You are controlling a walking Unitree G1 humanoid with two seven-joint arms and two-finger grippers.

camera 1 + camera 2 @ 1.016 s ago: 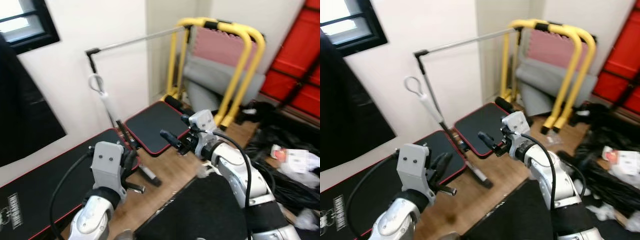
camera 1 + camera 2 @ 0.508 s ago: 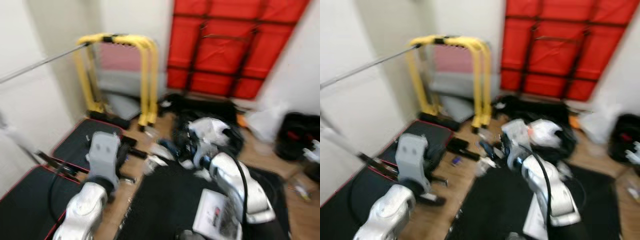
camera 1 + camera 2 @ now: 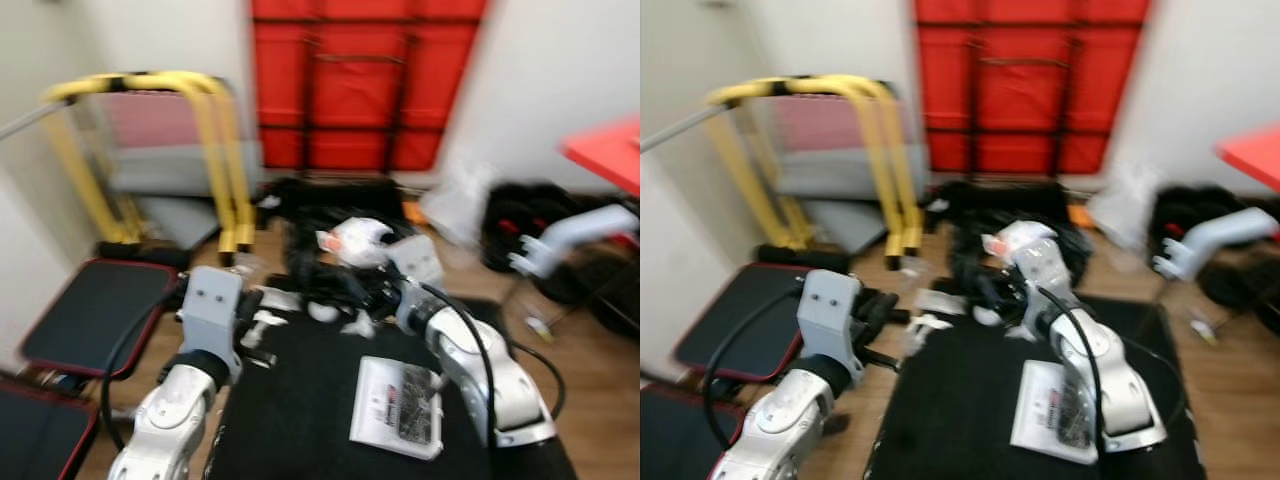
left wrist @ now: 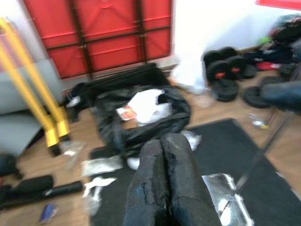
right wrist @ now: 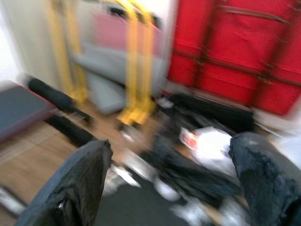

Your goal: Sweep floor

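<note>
Nearest, a black floor mat (image 3: pixel 300 420) covers the wooden floor (image 3: pixel 590 370), and on it stands a long-handled dustpan with a printed label (image 3: pixel 398 405) whose red and black writing is too blurred to read. The left end effector (image 4: pixel 164 155) is raised above the mat's left edge, its two black fingers pressed together and holding nothing. The right end effector (image 5: pixel 169 174) is held up over the mat's far edge with its fingers spread wide apart, also empty. Scraps of white litter (image 3: pixel 262 322) lie on the floor just beside the left arm. Beyond sits a crumpled black bag (image 4: pixel 141 117) with a white and orange wrapper (image 3: pixel 355 240) on it. Farther back stand a yellow frame (image 3: pixel 215 150) and red folded panels (image 3: pixel 360 80) against the wall. No broom can be made out. The view has swung right since a second ago: the window and most of the long metal rod have gone out of view, and the red panels have come to the centre.
</note>
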